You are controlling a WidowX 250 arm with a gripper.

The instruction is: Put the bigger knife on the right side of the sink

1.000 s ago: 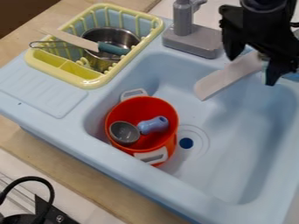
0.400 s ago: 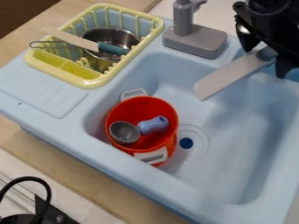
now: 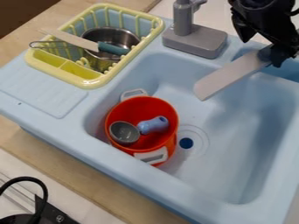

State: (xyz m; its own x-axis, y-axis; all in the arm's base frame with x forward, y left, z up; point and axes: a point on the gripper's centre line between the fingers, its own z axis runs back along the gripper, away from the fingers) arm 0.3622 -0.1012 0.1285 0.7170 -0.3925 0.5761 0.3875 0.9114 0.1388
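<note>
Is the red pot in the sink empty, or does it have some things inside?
Not empty: through the open top of the red pot, a grey round scoop and a light-blue piece are visible inside.

the robot's black, hard-looking arm (image 3: 261, 5) has a smooth, rounded section with a faint sheen, leading into a chunky, angular black tool (image 3: 261, 53). its two dark fingers (image 3: 243, 30) are broad where they join the body and taper towards their ends, with stepped, uneven outlines and a mostly dull surface.
</note>
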